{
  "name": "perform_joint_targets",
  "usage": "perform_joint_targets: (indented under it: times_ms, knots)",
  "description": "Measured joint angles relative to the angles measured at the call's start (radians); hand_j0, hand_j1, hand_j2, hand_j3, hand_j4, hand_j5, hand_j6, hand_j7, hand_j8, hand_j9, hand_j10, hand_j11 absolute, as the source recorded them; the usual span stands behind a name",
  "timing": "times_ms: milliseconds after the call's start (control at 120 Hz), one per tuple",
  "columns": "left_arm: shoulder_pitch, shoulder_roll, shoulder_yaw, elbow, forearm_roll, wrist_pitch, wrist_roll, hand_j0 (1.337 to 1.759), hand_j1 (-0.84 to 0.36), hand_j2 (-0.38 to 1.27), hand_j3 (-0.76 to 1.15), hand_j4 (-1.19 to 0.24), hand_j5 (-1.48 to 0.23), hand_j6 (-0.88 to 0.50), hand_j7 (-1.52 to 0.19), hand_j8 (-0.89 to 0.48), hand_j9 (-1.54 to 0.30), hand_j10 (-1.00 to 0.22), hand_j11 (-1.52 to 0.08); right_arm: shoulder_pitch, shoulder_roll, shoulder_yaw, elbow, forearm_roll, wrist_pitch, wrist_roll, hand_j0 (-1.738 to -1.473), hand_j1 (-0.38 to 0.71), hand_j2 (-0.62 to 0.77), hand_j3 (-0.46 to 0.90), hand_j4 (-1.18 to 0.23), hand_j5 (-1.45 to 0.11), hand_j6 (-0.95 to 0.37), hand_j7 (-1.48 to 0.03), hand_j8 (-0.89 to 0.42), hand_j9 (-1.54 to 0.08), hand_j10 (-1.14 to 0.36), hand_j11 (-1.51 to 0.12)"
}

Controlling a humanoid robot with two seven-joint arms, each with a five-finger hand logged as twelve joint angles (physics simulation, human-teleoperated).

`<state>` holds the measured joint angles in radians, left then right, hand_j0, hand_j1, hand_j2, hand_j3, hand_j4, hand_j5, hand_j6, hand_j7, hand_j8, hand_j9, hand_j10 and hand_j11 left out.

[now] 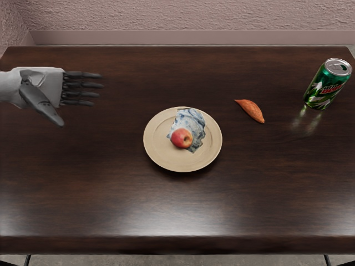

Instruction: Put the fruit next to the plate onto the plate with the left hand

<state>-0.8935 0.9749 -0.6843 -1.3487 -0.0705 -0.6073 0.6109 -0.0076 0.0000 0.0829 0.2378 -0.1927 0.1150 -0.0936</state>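
1. The apple is small, round and red with a yellowish patch; it sits on the tan plate, partly over a blue-grey patterned patch.
2. The left hand hovers well apart, up-left of the plate; its fingers are straight and hold nothing.
3. The green can at far right bears a Mountain Dew logo.

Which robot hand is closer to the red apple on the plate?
Left. The left hand is far off to the left of the apple, beyond the plate, fingers open and holding nothing. The right hand is not in the picture.
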Motion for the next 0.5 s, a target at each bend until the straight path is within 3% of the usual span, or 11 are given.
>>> perform_joint_targets:
  times_ms: [342, 500]
  knots:
    - [0.033, 0.048, -0.002, 0.166, -0.105, -0.004, 0.000, 1.658, 0.34, 0.00, 0.00, 0.00, -0.01, 0.00, -0.01, 0.00, -0.01, 0.00, -0.01, 0.000, 0.000, 0.000, 0.000, 0.000, 0.000, 0.000, -1.658, -0.33, 0.00, 0.00, -0.02, -0.02, -0.02, -0.02, -0.02, -0.02, -0.02, -0.02]
    - [0.034, 0.045, -0.002, 0.197, -0.106, -0.005, 0.000, 1.658, 0.34, 0.00, 0.00, 0.00, -0.01, 0.00, -0.01, 0.00, -0.01, 0.00, -0.01, 0.000, 0.000, 0.000, 0.000, 0.000, 0.000, 0.000, -1.658, -0.33, 0.00, 0.00, -0.02, -0.02, -0.02, -0.02, -0.02, -0.02, -0.02, -0.02]
